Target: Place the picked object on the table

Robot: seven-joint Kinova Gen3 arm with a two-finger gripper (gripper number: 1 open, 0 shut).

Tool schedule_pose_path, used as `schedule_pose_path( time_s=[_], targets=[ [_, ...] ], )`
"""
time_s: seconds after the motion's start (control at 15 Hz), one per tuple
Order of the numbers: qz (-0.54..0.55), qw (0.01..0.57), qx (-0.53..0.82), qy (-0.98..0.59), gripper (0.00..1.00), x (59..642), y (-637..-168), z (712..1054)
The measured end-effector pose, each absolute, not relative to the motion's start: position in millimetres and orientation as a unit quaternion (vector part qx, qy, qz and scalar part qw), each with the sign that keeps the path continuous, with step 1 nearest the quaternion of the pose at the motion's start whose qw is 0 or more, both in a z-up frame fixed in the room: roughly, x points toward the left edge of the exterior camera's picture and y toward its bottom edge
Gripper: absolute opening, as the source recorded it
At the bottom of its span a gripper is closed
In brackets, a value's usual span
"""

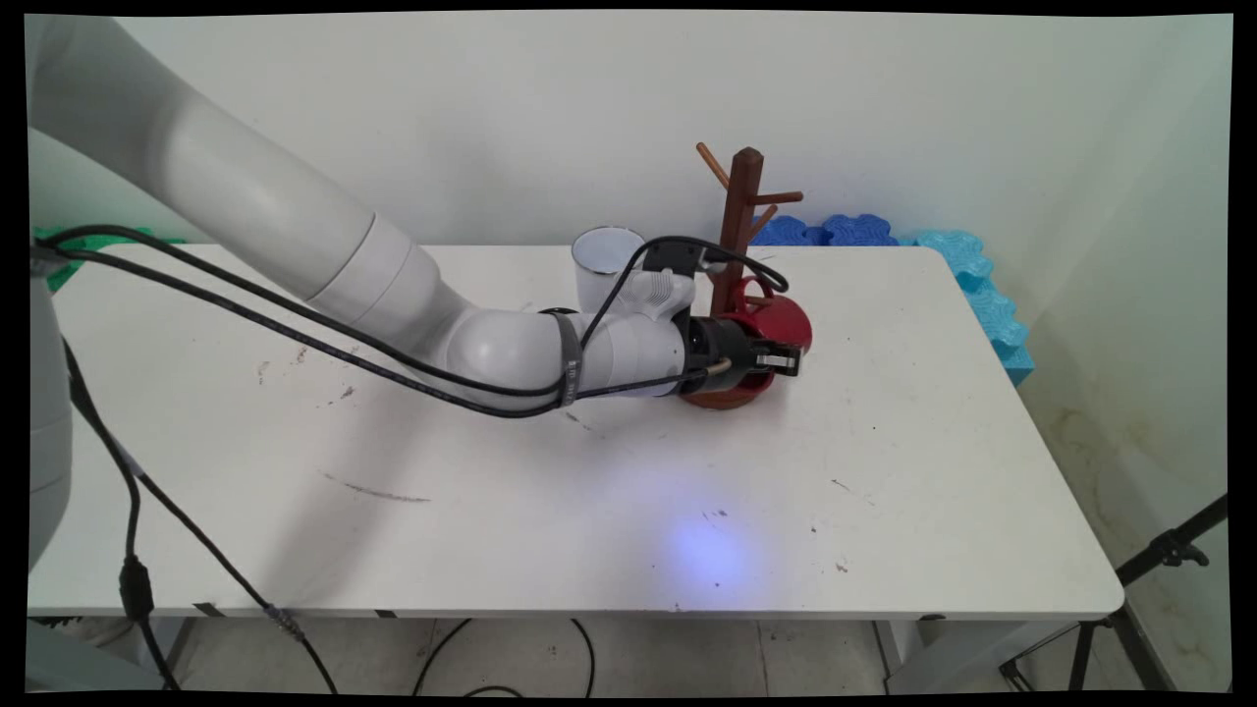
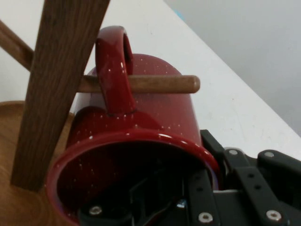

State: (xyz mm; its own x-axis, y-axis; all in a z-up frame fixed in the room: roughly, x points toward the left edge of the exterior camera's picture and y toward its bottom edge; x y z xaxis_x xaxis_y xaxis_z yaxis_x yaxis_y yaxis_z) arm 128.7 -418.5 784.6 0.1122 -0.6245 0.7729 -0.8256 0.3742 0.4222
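Note:
A red speckled mug (image 1: 792,320) lies on its side at the low pegs of a brown wooden mug tree (image 1: 742,201), just above the tree's round base (image 1: 722,398). My gripper (image 1: 776,359) is shut on the mug's rim. In the hand view one finger is inside the red mug (image 2: 141,117) and the other finger (image 2: 237,176) is outside its wall. The mug's handle (image 2: 113,70) is looped over a wooden peg (image 2: 162,84), next to the tree's post (image 2: 56,84). My gripper (image 2: 202,188) is at the lower rim.
A white mug (image 1: 603,259) stands upright behind my wrist, left of the tree. Blue foam pieces (image 1: 972,275) line the table's far right edge. Upper pegs (image 1: 776,198) of the tree are bare. A tripod (image 1: 1164,555) stands beyond the right edge.

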Motion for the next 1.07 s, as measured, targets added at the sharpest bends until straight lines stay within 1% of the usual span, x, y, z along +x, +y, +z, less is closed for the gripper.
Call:
schedule_pose_path(
  time_s=[1.07],
  targets=[
    [0.083,0.521,0.533,-0.661,0.00,130,-391,814]
  ],
)
